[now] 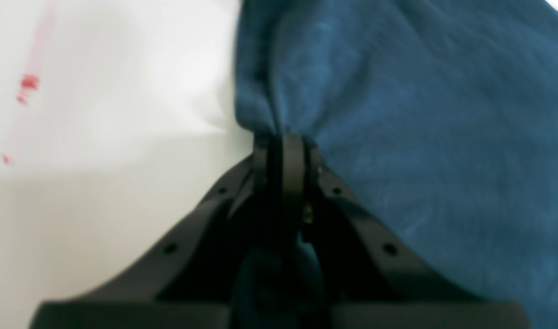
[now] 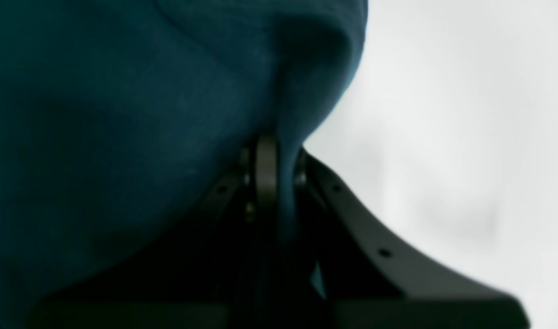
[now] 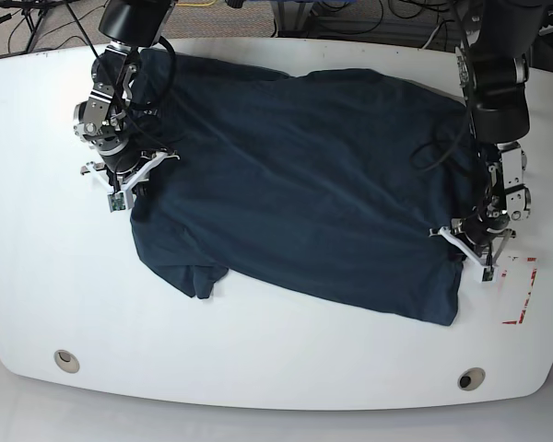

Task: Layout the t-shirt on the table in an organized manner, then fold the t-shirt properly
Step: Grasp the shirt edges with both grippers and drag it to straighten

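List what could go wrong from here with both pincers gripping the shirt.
1. The left pincer and right pincer each pinch only a small bunch of the t-shirt; a hard pull may slip it free.
2. A sleeve lies crumpled near the front edge and may stay bunched.

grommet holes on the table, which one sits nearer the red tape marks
The grommet hole at the table's front edge on the base view's right, just below the red tape marks; the other grommet hole sits far left.
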`<action>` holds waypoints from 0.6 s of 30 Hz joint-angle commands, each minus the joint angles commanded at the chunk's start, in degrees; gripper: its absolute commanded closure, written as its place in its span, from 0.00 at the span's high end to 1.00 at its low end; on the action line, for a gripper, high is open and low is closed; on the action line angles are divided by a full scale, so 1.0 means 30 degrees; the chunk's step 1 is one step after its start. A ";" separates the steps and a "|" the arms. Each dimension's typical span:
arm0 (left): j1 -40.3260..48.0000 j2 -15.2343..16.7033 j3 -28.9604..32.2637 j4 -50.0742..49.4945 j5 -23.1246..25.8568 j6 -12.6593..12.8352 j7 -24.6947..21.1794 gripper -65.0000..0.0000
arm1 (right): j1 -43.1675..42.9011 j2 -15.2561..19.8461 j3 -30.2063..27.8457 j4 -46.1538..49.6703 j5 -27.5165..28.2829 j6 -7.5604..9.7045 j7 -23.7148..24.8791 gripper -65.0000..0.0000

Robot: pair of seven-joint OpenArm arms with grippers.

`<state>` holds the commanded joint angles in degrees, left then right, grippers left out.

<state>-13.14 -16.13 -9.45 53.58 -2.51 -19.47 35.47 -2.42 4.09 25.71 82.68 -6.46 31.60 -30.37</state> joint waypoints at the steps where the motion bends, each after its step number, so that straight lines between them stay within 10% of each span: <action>1: 0.0527 0.0000 -0.0029 0.0967 0.0000 0.0000 0.0440 0.00 | 0.0029 0.0000 0.0000 0.0059 0.0000 0.0000 0.0000 0.04; 18: 0.6271 0.0088 -0.2520 1.2747 0.0000 -0.0029 0.5099 0.26 | 0.0000 -0.0322 0.0000 0.1026 0.0000 0.0000 -0.0088 0.04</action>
<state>5.67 -15.87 -17.01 91.82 -2.51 -19.56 50.77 -2.42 3.12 25.71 85.76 -6.46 31.60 -30.64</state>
